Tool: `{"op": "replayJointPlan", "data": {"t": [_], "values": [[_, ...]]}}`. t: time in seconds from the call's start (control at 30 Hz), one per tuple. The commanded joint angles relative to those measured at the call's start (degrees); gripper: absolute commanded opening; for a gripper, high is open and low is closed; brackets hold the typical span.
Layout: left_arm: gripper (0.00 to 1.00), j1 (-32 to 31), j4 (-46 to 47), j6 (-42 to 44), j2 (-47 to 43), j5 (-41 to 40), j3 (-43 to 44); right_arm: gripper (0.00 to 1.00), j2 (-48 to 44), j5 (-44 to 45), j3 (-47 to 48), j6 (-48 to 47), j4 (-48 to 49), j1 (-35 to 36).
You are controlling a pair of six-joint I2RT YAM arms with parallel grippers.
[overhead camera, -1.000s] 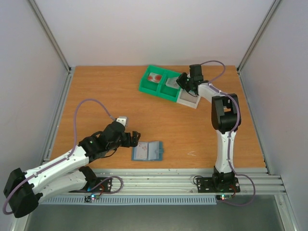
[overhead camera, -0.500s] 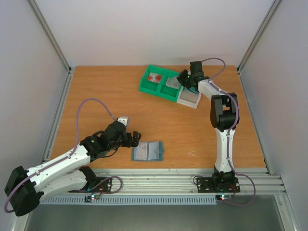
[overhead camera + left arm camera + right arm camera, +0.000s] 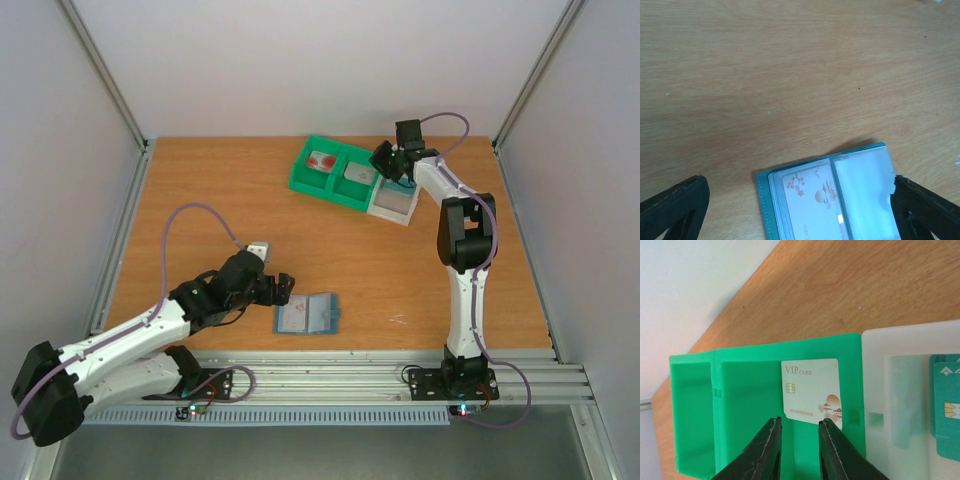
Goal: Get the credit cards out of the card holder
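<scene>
The right arm stretched far out, its right gripper (image 3: 799,424) a little apart over a white card (image 3: 810,387) in the green tray (image 3: 695,390). The left gripper (image 3: 280,289) hovered wide apart beside the open card holder (image 3: 306,314) on the wooden tabletop (image 3: 220,200), between white walls (image 3: 300,60).

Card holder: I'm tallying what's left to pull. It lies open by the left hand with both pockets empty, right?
Not quite. The card holder does lie open by the left hand, but only one pocket looks empty; the other holds a pale card with a blossom print, as the left wrist view shows.
</scene>
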Motion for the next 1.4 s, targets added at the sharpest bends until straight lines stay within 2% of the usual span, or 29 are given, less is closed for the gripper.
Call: {"op": "replayJointPlan", "data": {"t": [0.0,0.17,0.37,0.5,0.7,0.87,1.13,1.37], "values": [[0.99,0.09,-1.27,-1.14,2.95,-0.1,3.54,0.22,-1.53,0.43,4.28,-1.86,-6.18,-0.45],[0.97,0.12,-2.48,-2.77,5.55,-0.14,3.91,0.24,-4.99,-0.25,4.54,-1.03,-11.48,-0.3],[0.92,0.86,-1.84,-2.68,7.12,2.43,3.75,0.23,-12.19,-1.63,0.04,-2.43,-16.95,1.48],[0.86,2.16,-0.02,-2.97,8.25,5.78,2.67,0.23,-20.27,-4.68,-9.3,-4.21,-15.6,2.93],[0.71,4.49,4.26,-4.53,12.47,14.52,1.52,0.24,-33.5,-8.67,-24.78,-6.83,-12.6,4.22],[0.68,4.54,8.64,-5.08,14.88,16.91,-0.3,0.23,-42.14,-12.06,-34.36,-7.55,-11.4,5.71],[0.52,4.95,9.54,-7.01,19.58,17.62,-0.86,0.23,-49.14,-14.72,-46.6,-6.11,-8.46,13.43],[0.36,4.87,9.88,-9.49,18.3,18.13,-3.1,0.23,-50.73,-14.04,-52.84,-4.64,-5.25,22.38]]}}
